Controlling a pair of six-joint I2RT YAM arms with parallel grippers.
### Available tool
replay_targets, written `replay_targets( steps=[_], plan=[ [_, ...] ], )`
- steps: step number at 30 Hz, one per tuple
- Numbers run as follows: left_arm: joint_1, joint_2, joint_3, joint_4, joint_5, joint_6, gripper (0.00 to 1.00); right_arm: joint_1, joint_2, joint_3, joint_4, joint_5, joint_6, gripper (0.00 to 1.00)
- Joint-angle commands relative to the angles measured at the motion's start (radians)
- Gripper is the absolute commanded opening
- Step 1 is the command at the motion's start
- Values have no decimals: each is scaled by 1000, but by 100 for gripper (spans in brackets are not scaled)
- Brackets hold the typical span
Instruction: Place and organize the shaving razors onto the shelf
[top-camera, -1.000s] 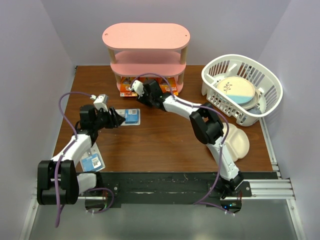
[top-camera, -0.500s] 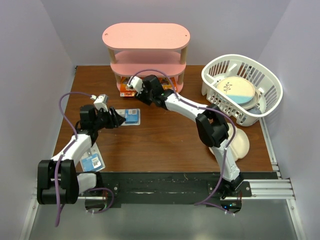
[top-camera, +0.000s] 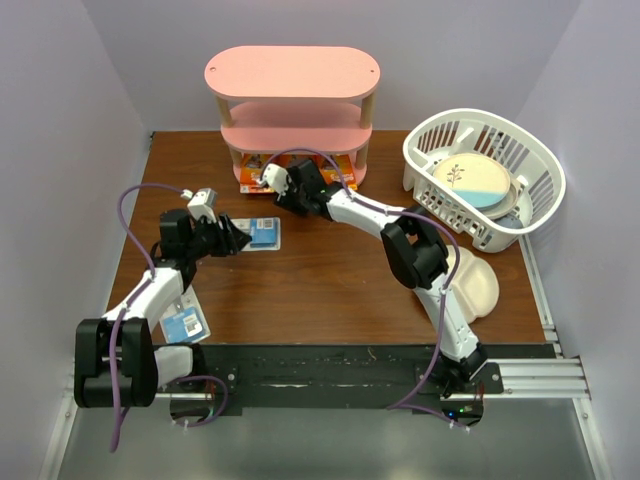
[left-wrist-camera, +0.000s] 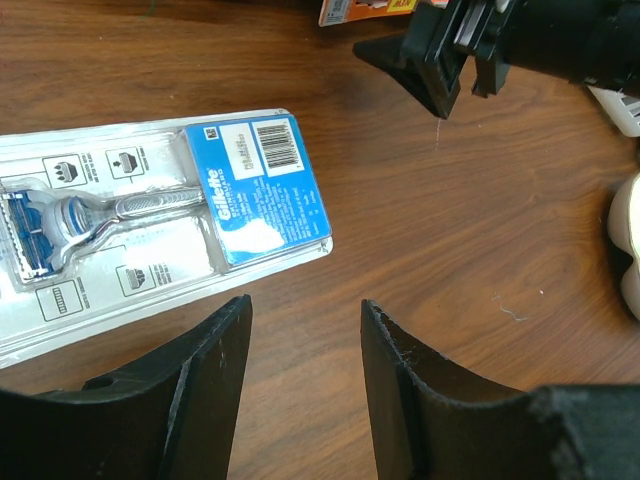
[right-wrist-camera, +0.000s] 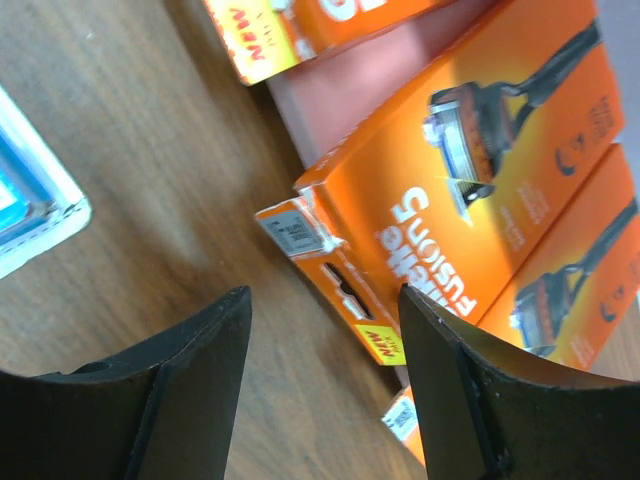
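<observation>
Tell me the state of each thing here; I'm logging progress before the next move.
shelf: upright, top tier bare.
orange packs: flat on the bottom tier, ends overhanging.
blister pack: flat on the table, not gripped.
second blister pack: flat at the table's near edge.
left gripper: open, empty, beside the blister pack.
right gripper: open, empty, at the orange packs.
basket: upright, plates inside.

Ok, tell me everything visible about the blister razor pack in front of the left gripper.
The blister pack is clear plastic over a white card, with a blue barcode label and a silver-handled, blue-headed razor inside. It lies flat on the wooden table, just ahead of the open left gripper, which does not appear to touch it.
</observation>
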Motion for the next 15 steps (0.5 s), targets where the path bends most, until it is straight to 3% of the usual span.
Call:
replay_targets(
  steps=[1,15],
  plan=[
    [6,13,-2,40,7,1,52,-9,24,55,14,-9,-11,62],
    [8,17,9,29,4,7,52,-8,75,110,-21,-34,107,49]
  ],
)
